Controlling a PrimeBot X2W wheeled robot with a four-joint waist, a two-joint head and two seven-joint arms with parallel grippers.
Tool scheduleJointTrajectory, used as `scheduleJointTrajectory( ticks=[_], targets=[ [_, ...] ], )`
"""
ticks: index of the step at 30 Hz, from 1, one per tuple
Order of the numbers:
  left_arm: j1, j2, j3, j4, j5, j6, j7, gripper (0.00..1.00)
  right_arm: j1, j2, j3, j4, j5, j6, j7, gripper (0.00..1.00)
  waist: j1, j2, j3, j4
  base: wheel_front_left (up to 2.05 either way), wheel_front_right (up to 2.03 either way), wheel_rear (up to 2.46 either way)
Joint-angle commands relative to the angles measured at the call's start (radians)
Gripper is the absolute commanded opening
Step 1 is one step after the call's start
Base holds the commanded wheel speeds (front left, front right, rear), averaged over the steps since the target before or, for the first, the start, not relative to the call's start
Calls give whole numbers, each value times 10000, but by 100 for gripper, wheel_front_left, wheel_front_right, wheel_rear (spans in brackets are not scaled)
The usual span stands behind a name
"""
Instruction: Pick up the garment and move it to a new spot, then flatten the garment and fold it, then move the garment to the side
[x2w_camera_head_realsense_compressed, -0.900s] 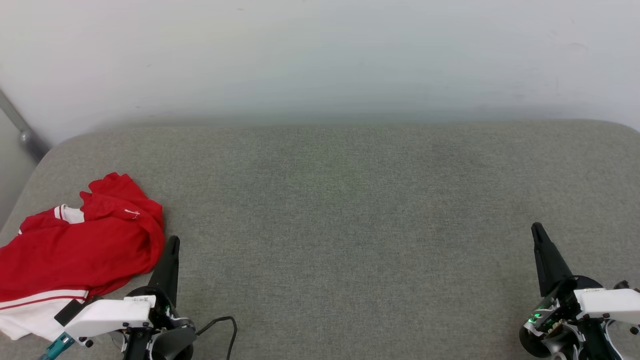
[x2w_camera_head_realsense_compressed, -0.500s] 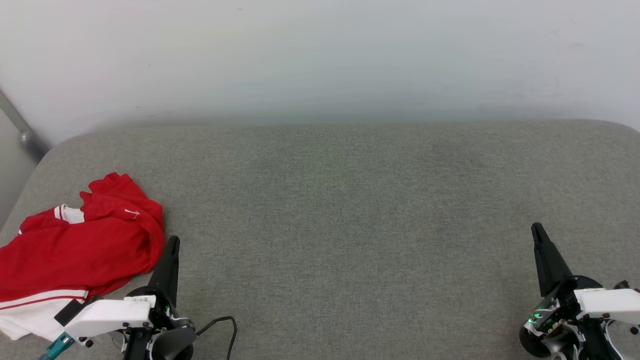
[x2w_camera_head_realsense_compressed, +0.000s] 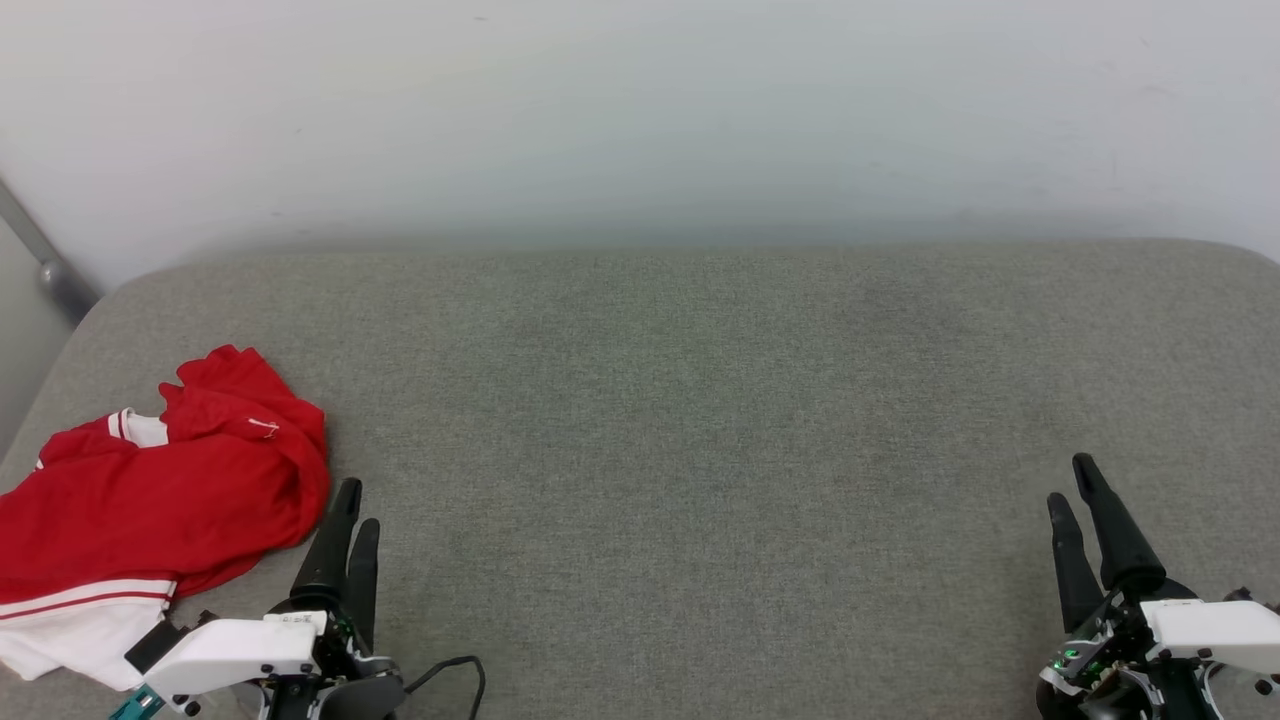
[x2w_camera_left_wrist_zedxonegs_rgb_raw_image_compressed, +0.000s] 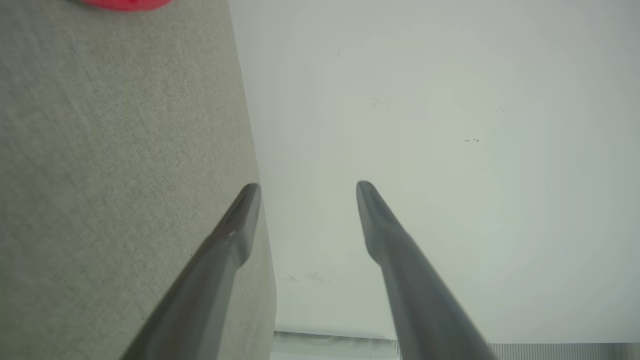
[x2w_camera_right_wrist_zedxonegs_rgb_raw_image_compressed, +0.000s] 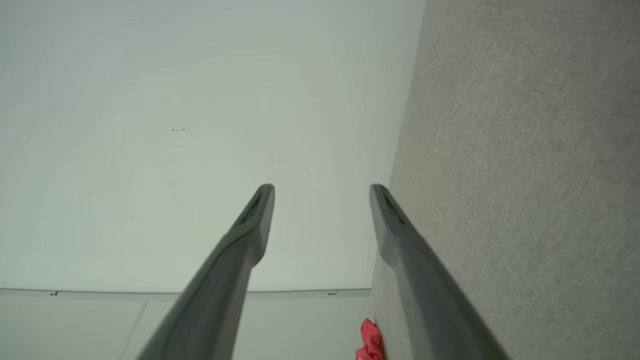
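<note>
The garment (x2w_camera_head_realsense_compressed: 150, 500) lies crumpled at the left edge of the grey padded table (x2w_camera_head_realsense_compressed: 680, 400), red with a white, red-striped sleeve near the front. A sliver of the garment (x2w_camera_left_wrist_zedxonegs_rgb_raw_image_compressed: 125, 4) shows at the top of the left wrist view, and a small red bit of the garment (x2w_camera_right_wrist_zedxonegs_rgb_raw_image_compressed: 370, 342) at the bottom of the right wrist view. My left gripper (x2w_camera_head_realsense_compressed: 355, 505) hovers just right of the garment, open, apart from the cloth. My right gripper (x2w_camera_head_realsense_compressed: 1070, 480) stands open at the lower right, far from the garment. Nothing sits between either pair of fingers.
A white wall (x2w_camera_head_realsense_compressed: 640, 110) rises behind the table. A grey metal pole (x2w_camera_head_realsense_compressed: 45, 260) slants at the far left. A black cable (x2w_camera_head_realsense_compressed: 450, 670) loops beside the left wrist.
Both grippers have opened, so each gripper now shows two separate fingers in the head view instead of one. Both grippers sit slightly lower in the picture. The garment has not moved.
</note>
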Motion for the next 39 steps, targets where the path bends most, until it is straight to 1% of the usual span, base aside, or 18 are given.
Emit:
scheduleJointTrajectory(
  ticks=[1,8,15,18,23,32,39],
  targets=[
    [-254,24,-137,-264,55,-2,-122,100,-122,-15,49,-298,-107,2,-108,100,0,-1,0,-1,0,0,0],
    [-298,73,-568,-565,358,-2,-506,100,7,-83,264,-558,-488,2,-461,100,0,-1,-11,9,0,0,0],
    [-324,135,-866,-830,996,-2,-790,100,85,-196,464,-709,-1130,2,-753,100,0,-1,-24,25,0,0,0],
    [-315,117,-960,-939,1344,-2,-916,100,124,-238,520,-777,-1593,2,-888,100,0,-1,-32,40,0,0,0],
    [-307,158,-1065,-1030,2318,-2,-1123,100,187,-256,510,-890,-2714,2,-1095,100,0,-1,-48,57,0,0,0],
    [-237,88,-1034,-1387,4651,-2,-1463,100,216,-275,534,-1055,-5160,2,-1418,100,0,-1,-56,92,0,0,0],
    [-191,62,-1208,-1555,6291,-3,-1708,100,236,-179,494,-1287,-6988,2,-1474,100,0,-1,-71,110,0,0,0]
  ],
)
